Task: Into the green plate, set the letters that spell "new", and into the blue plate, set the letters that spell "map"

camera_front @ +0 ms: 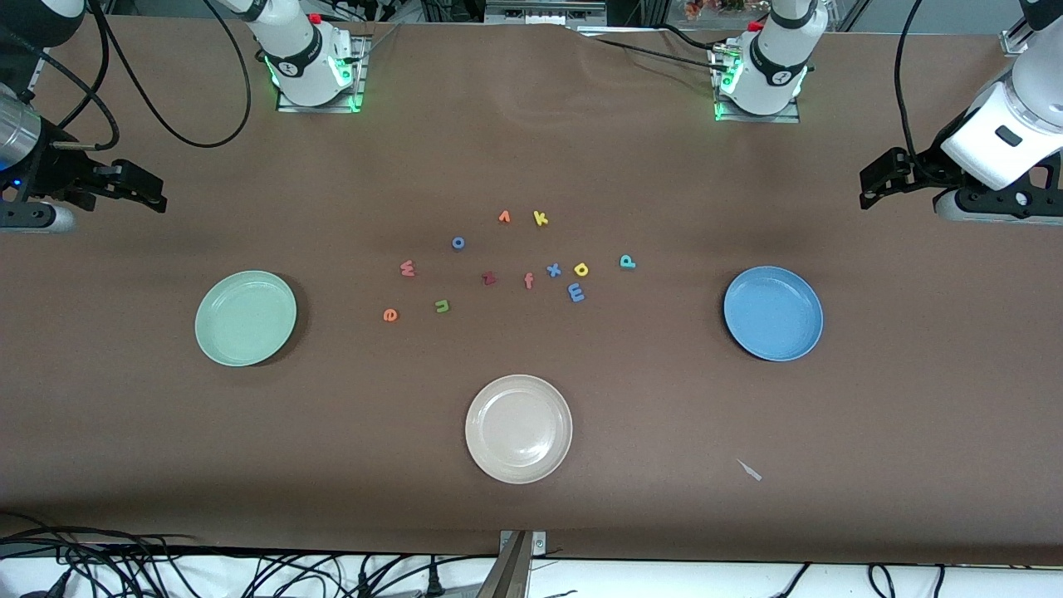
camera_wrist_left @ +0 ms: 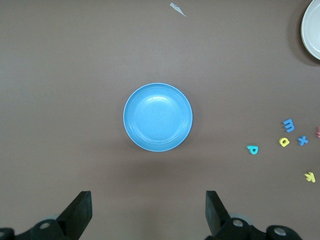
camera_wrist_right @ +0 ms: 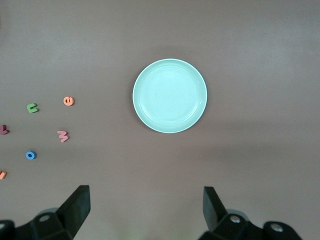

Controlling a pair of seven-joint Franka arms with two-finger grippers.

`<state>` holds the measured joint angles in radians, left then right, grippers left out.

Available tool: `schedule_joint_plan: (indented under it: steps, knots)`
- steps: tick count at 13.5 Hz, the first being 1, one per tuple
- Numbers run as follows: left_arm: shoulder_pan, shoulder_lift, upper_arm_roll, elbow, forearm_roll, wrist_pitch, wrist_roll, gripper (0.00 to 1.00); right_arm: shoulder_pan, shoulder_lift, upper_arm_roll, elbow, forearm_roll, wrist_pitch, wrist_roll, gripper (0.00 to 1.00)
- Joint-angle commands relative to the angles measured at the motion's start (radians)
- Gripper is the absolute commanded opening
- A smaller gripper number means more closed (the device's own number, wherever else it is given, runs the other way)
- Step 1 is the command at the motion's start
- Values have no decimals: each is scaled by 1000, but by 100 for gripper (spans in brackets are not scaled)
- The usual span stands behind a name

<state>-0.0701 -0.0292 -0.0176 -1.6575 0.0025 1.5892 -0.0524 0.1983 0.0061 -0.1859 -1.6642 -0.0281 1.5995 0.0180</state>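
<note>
The green plate [camera_front: 246,318] [camera_wrist_right: 170,96] lies toward the right arm's end of the table, and the blue plate [camera_front: 773,313] [camera_wrist_left: 158,117] toward the left arm's end; nothing lies in either. Between them sit the pinkish w [camera_front: 407,268], orange e [camera_front: 390,315], olive n [camera_front: 443,306], light-blue m [camera_front: 575,291], yellow a [camera_front: 581,269] and teal p [camera_front: 628,262]. My right gripper [camera_front: 143,193] [camera_wrist_right: 146,207] hangs open over bare table at its end. My left gripper [camera_front: 874,184] [camera_wrist_left: 148,210] hangs open over bare table at the other end. Neither holds anything.
A cream-white plate [camera_front: 518,428] sits nearer the front camera than the letters. Among the letters lie a blue x [camera_front: 553,269], orange f [camera_front: 529,281], dark-red z [camera_front: 489,278], blue o [camera_front: 458,242], orange v [camera_front: 504,217] and yellow k [camera_front: 541,218]. A paper scrap [camera_front: 750,470] lies near the front edge.
</note>
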Motion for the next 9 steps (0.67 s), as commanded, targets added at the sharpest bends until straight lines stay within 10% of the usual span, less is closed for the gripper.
schedule_joint_plan:
  steps: [1, 9]
  knots:
    - [1, 9, 2, 27, 7, -23, 22, 100, 1, 5, 2, 17, -1, -3, -3, 100]
    - [1, 9, 2, 25, 7, -31, 23, 100, 1, 5, 2, 17, -3, -7, -12, 100]
